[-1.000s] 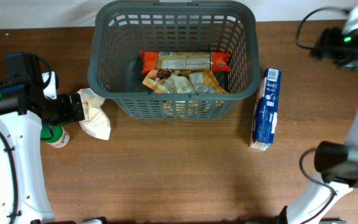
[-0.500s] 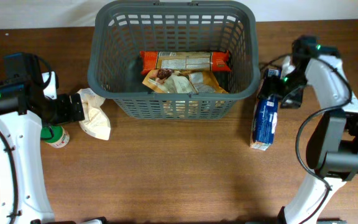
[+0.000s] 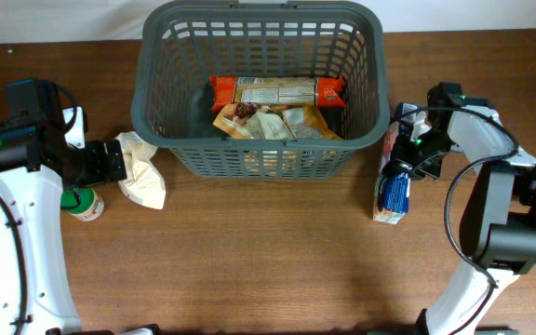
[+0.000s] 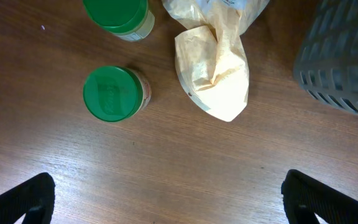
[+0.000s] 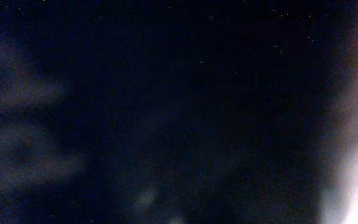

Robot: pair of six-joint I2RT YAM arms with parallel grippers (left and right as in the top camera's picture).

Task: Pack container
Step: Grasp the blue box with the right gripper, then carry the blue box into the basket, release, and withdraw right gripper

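The container, a large dark grey lattice basket [image 3: 147, 93], stands at the back middle of the table; its corner shows in the left wrist view [image 4: 347, 68]. Inside lie an orange-red packet [image 3: 277, 90] and a tan bag [image 3: 273, 123]. A blue box [image 3: 394, 191] lies right of the basket. My right gripper [image 3: 409, 149] sits on the box's middle, shut on it, and its wrist view is filled with dark blue. My left gripper [image 3: 110, 160] [image 4: 173, 205] hangs open over bare wood, left of the basket, holding nothing.
A crumpled cream bag [image 3: 142, 172] [image 4: 219, 74] lies just left of the basket, next to my left gripper. Two green-lidded jars [image 4: 110, 93] [image 4: 118, 14] stand beside it; one shows in the overhead view [image 3: 84, 200] under my left arm.
My right arm swung in from the far right and came down onto the blue box, then its jaws closed. The box's far end has shifted slightly. The left arm has not moved.
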